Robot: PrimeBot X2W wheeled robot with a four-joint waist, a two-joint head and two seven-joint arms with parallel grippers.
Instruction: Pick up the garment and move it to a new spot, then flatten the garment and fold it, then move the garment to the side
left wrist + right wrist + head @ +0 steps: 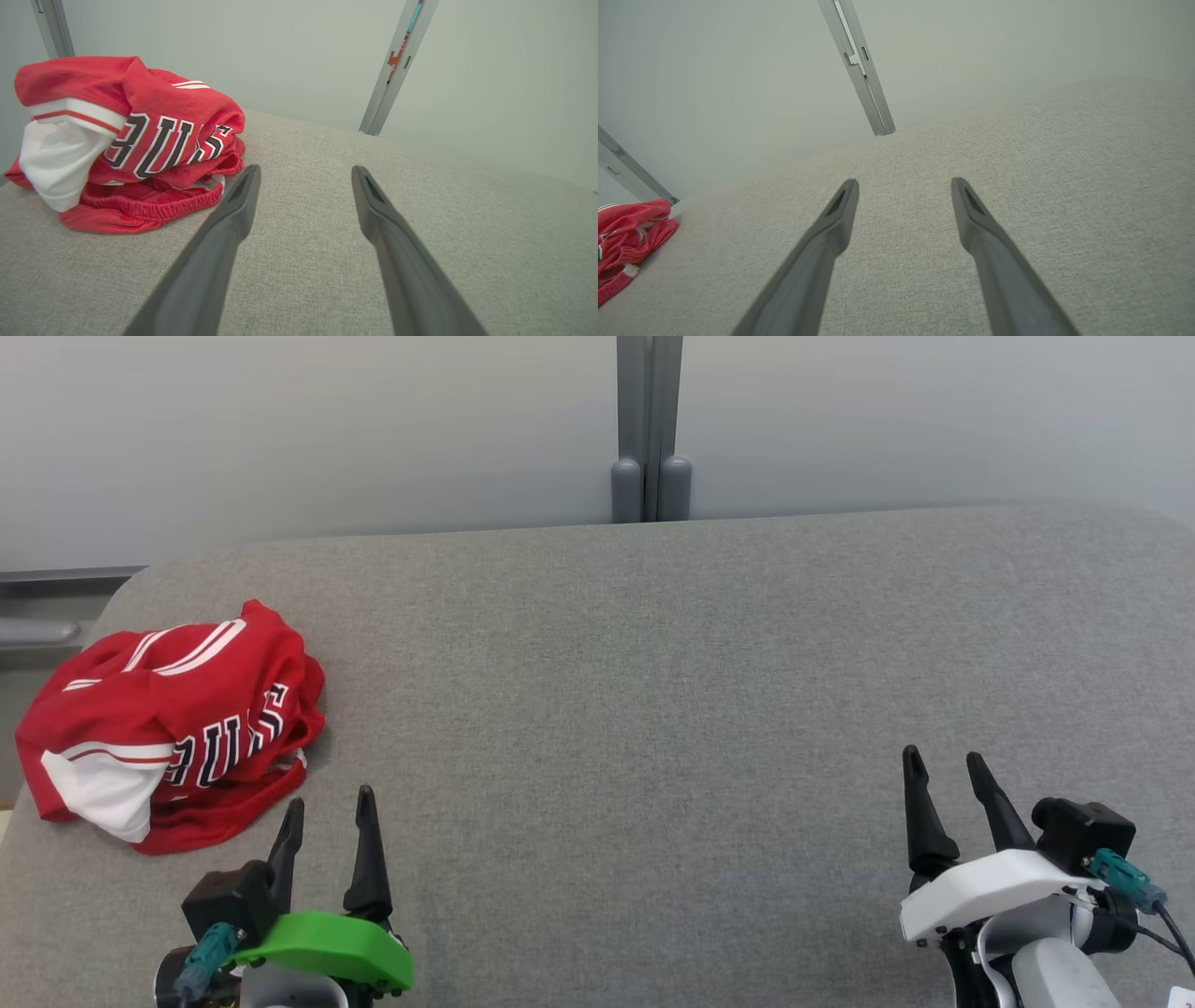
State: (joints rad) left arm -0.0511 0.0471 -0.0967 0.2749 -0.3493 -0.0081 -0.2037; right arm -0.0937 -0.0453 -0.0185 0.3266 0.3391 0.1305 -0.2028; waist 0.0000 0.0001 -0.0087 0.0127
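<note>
Showing "BU…S" lettering [154, 144] on red garment [168, 719] | holding left gripper [330, 795] spread, just beside garment | holding right gripper [943, 753] spread, well apart from garment

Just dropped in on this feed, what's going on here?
Nothing is picked up yet. The red garment lies bunched in a heap near the left edge of the gray fabric surface. The left pincer is open and sits just beside the heap, gripping nothing. The right pincer is open too, over bare fabric far off to the right. The garment is neither flattened nor folded.
</note>
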